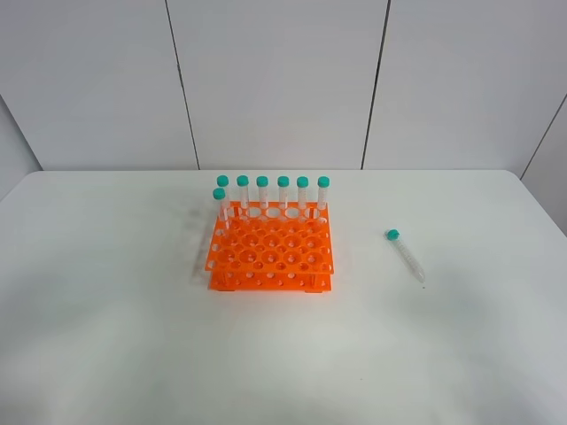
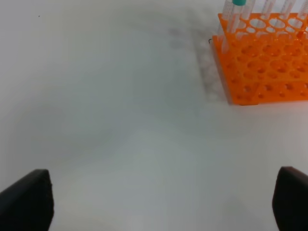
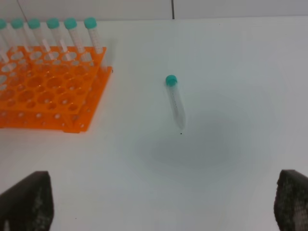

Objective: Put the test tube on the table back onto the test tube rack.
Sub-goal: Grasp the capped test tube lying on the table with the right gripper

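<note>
The test tube (image 1: 406, 255) lies flat on the white table (image 1: 106, 310), to the right of the orange test tube rack (image 1: 270, 250), with its teal cap pointing toward the back. The right wrist view shows this test tube (image 3: 175, 102) ahead of my right gripper (image 3: 159, 202), which is open and empty, its fingers (image 3: 26, 199) spread wide. My left gripper (image 2: 161, 199) is open and empty too, over bare table, with the rack (image 2: 264, 57) ahead of it. Neither arm appears in the exterior high view.
Several capped tubes (image 1: 273, 190) stand upright along the rack's back row, one more in the second row at the left. A grey panelled wall runs behind the table. The table's right edge lies beyond the lying tube.
</note>
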Robot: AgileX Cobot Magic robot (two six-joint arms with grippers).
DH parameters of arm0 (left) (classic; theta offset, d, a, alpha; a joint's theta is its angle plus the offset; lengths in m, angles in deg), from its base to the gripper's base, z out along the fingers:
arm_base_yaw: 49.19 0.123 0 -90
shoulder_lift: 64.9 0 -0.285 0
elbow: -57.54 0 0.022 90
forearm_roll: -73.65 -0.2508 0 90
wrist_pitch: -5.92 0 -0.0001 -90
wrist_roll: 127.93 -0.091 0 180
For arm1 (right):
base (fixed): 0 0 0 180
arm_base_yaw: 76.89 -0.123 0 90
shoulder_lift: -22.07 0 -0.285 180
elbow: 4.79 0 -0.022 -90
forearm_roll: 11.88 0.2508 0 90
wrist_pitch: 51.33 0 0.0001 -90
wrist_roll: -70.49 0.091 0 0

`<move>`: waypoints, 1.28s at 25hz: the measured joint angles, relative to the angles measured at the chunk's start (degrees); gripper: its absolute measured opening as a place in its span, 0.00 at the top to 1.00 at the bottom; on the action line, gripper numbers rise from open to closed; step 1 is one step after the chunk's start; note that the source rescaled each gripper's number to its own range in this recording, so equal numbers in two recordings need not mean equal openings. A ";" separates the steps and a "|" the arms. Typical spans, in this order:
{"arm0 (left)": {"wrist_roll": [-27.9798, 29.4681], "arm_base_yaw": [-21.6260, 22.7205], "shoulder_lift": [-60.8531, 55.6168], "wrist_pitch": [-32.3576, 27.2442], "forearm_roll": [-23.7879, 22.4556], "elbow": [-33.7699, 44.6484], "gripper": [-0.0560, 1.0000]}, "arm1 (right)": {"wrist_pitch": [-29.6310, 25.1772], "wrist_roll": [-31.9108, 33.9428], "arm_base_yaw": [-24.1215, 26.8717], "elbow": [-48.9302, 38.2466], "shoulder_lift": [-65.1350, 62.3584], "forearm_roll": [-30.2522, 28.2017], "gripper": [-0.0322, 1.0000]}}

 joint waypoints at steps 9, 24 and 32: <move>0.00 0.00 0.00 0.00 0.00 0.00 0.00 | 0.00 0.00 0.00 0.00 0.00 0.00 0.00; 0.00 0.00 0.00 0.00 0.00 0.00 0.00 | 0.06 1.43 0.00 0.83 3.73 0.00 0.00; 0.00 0.00 0.00 0.00 0.00 0.00 0.00 | 1.36 1.73 0.00 7.85 27.12 0.07 0.00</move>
